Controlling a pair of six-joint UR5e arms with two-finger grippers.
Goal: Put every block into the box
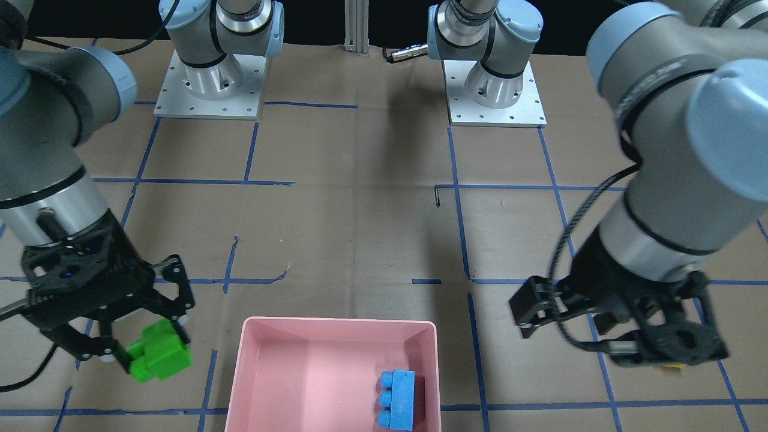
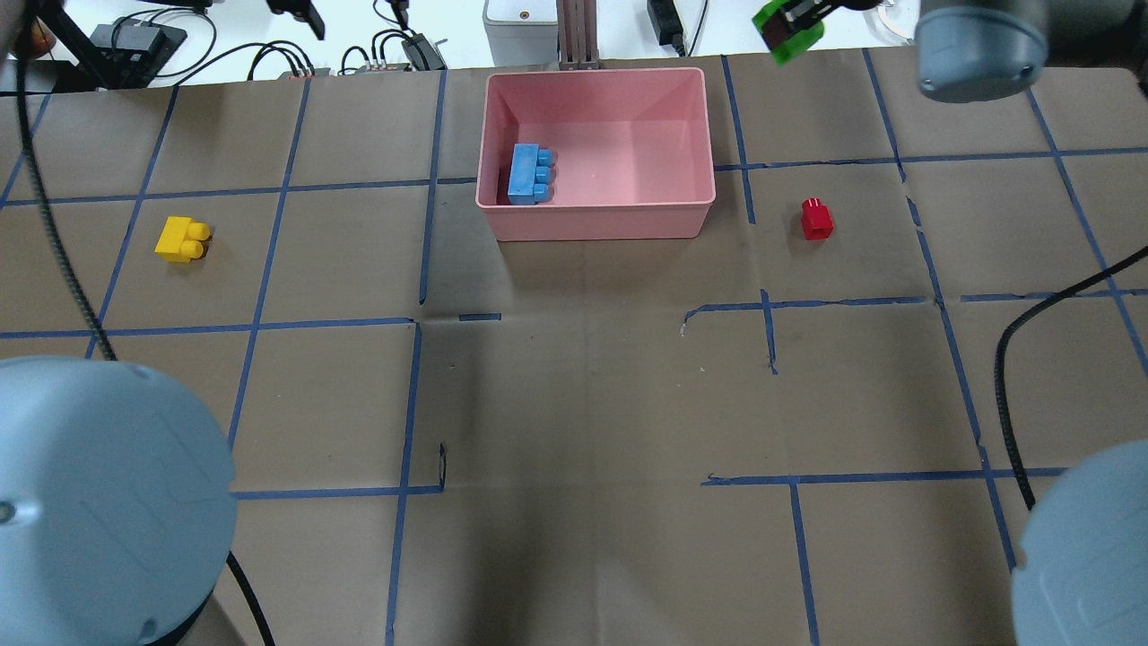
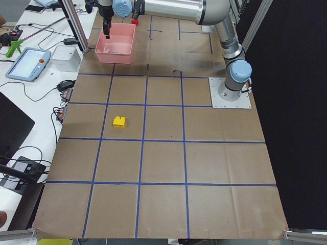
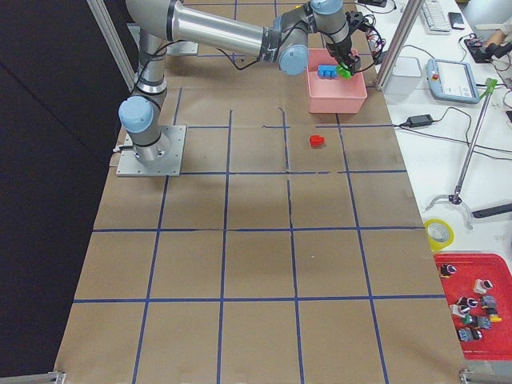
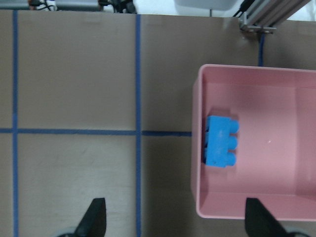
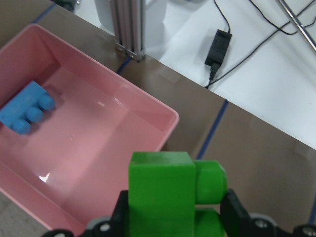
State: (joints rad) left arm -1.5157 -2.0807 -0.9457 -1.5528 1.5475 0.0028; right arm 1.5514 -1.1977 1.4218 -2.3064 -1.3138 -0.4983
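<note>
The green block [image 1: 161, 351] is a bright two-stud brick, turned so its studs point sideways. It sits pinched between the fingers of the right gripper [image 1: 146, 339], which is closed onto its stud ends and the flat face opposite and holds it in the air. It hangs just outside the box [image 2: 596, 222], beside the corner on the robot's right, and does not touch the rim.

The box is a shallow pink tray with rounded corners, standing at the far middle of the table [image 2: 574, 404]. Inside it lies the blue block [image 2: 525, 175], a longer three-stud brick close by the wall on the robot's left, its studs facing the box's middle.

The red block [image 2: 816, 219], a small one-stud piece, rests on the table near the box on the robot's right. The yellow block [image 2: 179, 240], a two-stud piece, lies well apart on the robot's left.

The left gripper [image 5: 177, 220] hovers by the box's left wall with its fingers spread wide and nothing between them. The blue block lies below and ahead of it.

The table is covered in brown paper with a blue tape grid.
</note>
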